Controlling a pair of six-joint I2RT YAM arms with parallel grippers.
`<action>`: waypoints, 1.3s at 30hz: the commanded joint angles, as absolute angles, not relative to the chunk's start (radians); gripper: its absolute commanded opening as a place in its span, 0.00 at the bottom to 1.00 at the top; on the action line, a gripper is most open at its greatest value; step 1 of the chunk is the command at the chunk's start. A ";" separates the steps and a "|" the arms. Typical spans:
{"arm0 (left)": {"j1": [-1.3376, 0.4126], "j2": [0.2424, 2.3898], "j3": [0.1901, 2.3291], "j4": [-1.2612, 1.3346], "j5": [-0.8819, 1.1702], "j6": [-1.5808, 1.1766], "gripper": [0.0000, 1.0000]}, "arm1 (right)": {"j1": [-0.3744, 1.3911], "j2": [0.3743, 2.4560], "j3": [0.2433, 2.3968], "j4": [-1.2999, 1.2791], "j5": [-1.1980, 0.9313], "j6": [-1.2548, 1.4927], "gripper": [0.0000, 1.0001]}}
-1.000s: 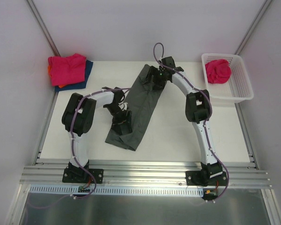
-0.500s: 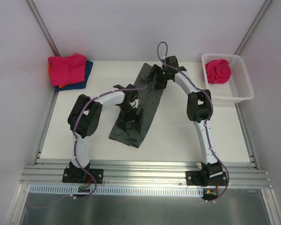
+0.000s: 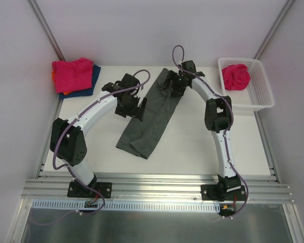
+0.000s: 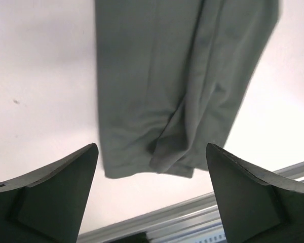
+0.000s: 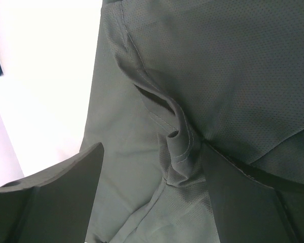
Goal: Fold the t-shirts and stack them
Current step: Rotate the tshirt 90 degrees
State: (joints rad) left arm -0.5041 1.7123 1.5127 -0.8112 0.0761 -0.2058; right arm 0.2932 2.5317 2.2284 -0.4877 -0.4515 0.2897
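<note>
A dark grey t-shirt [image 3: 148, 126] lies on the white table as a long folded strip, running from far centre towards the near left. My left gripper [image 3: 136, 108] hovers open and empty over the strip's left edge. The left wrist view shows the strip's near end [image 4: 157, 76] beyond the spread fingers [image 4: 55, 187]. My right gripper [image 3: 171, 88] is open over the strip's far end. In the right wrist view a bunched hem [image 5: 181, 147] lies between its fingers, close to the right one. A folded pink t-shirt [image 3: 71, 73] lies on top of blue and orange ones at the far left.
A white lattice basket [image 3: 258, 96] stands at the far right with a crumpled pink t-shirt [image 3: 235, 76] inside. A metal rail [image 3: 157, 183] runs along the table's near edge. Grey frame posts stand at both far corners.
My left gripper has moved from over the strip's near end towards the far side, beside its middle, and the arm has stretched out. The right gripper has shifted slightly right.
</note>
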 commanded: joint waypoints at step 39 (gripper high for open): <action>-0.540 1.938 1.306 -0.715 0.209 -0.232 0.75 | 0.291 2.559 2.330 -0.514 -0.385 0.253 0.84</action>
